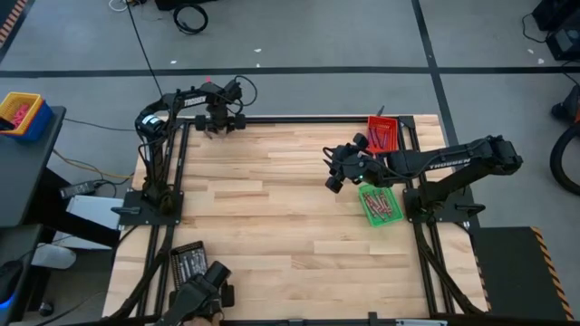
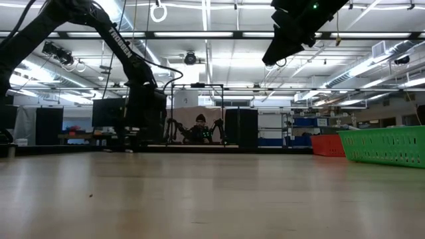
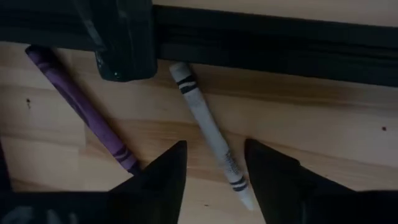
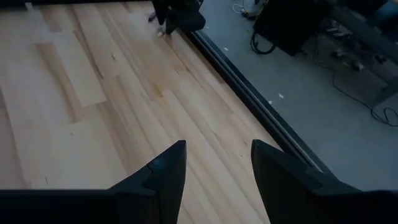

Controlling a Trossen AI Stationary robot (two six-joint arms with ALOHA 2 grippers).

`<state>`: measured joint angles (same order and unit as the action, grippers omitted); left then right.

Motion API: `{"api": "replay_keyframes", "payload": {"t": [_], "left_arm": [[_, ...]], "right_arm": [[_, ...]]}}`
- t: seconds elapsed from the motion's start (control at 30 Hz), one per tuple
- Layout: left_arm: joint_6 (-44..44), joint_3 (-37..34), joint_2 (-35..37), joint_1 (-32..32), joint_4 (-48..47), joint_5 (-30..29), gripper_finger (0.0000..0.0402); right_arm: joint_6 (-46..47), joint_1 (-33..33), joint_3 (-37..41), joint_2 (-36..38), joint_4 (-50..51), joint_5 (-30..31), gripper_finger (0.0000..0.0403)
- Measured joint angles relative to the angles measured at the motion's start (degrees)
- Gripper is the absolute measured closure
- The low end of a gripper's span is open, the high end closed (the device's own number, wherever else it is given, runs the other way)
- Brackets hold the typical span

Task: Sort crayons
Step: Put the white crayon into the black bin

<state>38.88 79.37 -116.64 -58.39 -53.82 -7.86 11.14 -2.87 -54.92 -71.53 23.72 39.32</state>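
Note:
A pale grey crayon and a purple crayon lie flat on the wooden table, close to the black frame rail at the far left. My left gripper points down over them and is open. Its two fingers stand on either side of the grey crayon's lower half without touching it. In the high view this gripper is at the table's far left edge. My right gripper hangs open above the table's right half, with nothing between its fingers.
A red tray and a green tray, both with crayons in them, stand at the right by the right arm. A black tray with crayons sits at the near left. Bare wood lies between them.

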Motion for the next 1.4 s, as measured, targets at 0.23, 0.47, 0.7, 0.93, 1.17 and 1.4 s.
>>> {"api": "replay_keyframes", "payload": {"t": [0.23, 0.47, 0.7, 0.93, 1.17, 1.4], "left_arm": [[-2.03, -0.44, 0.61, 0.64, 2.47, 0.15, 0.0281], [-2.6, -0.52, 0.65, 1.47, 2.51, 0.41, 0.0353], [-4.26, -0.55, 1.17, 2.27, 1.4, 0.19, 0.0373], [-9.83, -0.65, 5.62, 4.68, -3.7, 2.39, 0.0372], [-14.82, -4.16, 13.59, 15.7, 4.79, 2.27, 0.0372], [-13.96, -16.46, 22.52, 32.73, 31.76, 3.13, 0.0372]], "right_arm": [[-0.79, -0.05, 0.0, 0.0, -0.48, 0.01, 0.0218], [-0.9, 0.1, 0.0, 0.0, -1.21, 0.0, 0.0218], [-1.26, 0.1, 0.0, 0.0, -1.03, 0.01, 0.0218], [-4.0, -0.05, 0.0, 0.0, 0.53, 1.53, 0.0218], [-2.89, -3.28, 0.0, 3.73, 7.34, 7.87, 0.0218], [-1.68, -11.04, 0.0, 8.22, 5.26, 7.42, 0.0218]]}}
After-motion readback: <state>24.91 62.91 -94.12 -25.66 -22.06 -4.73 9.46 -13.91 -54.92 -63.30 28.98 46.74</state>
